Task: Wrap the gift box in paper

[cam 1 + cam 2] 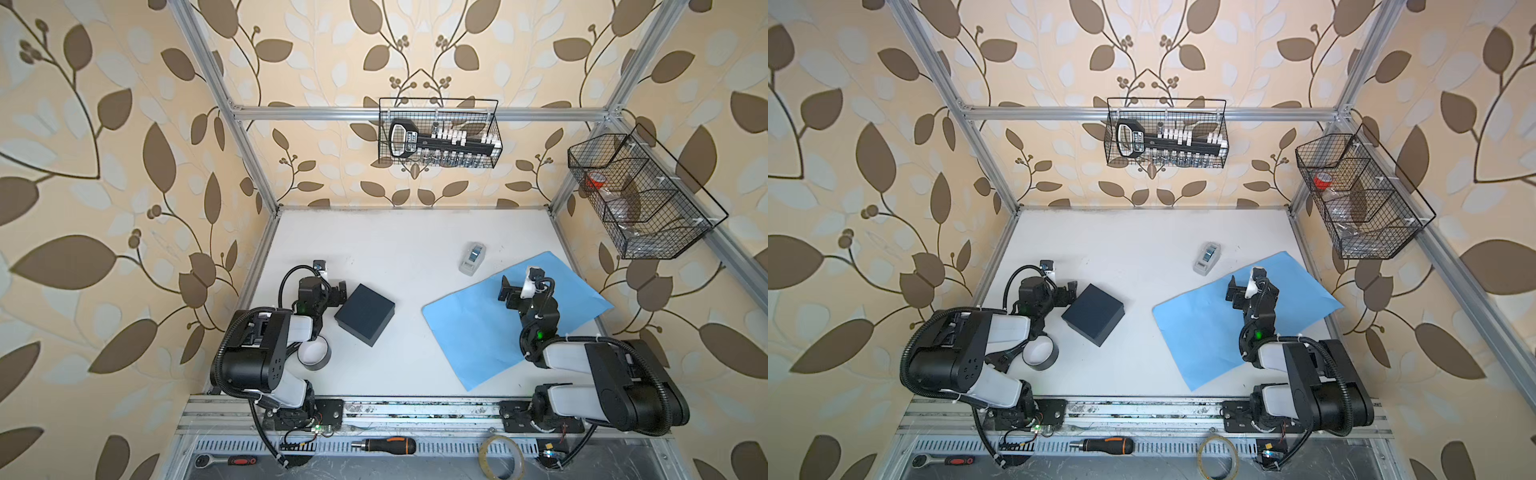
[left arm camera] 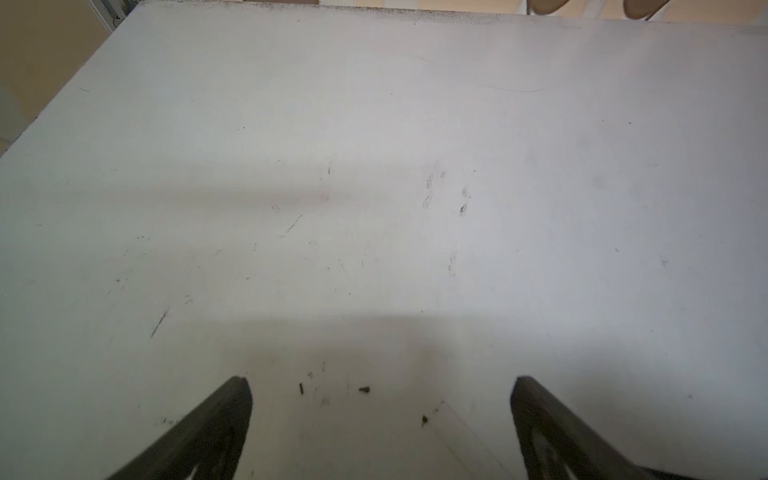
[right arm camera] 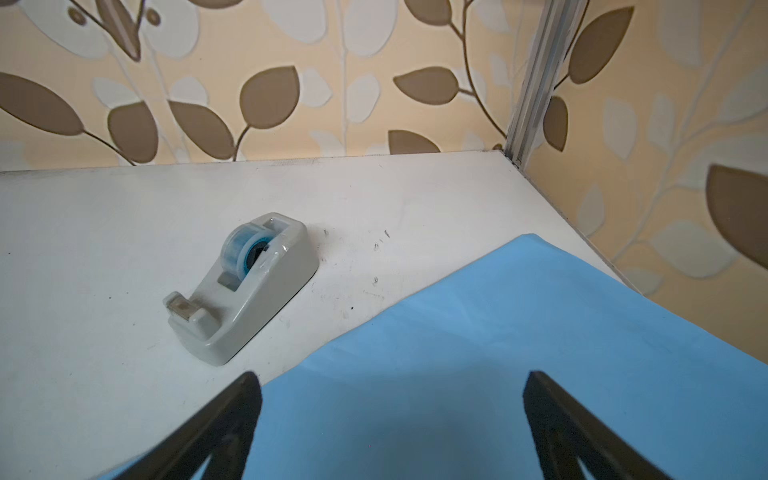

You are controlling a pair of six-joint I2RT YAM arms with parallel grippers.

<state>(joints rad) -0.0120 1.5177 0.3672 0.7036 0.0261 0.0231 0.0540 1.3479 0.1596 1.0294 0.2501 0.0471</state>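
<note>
Sky-blue paper (image 1: 465,332) is laid flat, gift box (image 1: 365,313) well apart: nothing wrapped yet. The left claw (image 2: 380,386) and right claw (image 3: 390,380) are held wide, empty; next, the box likely needs setting onto the paper.

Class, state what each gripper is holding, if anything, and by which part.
Nothing is held. The left gripper is open over bare table, beside the gift box; the right gripper is open above the paper, gripping none of it.

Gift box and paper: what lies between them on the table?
Nothing: the table between the gift box and the paper is bare, as both top views show; the tape dispenser stands farther back.
</note>
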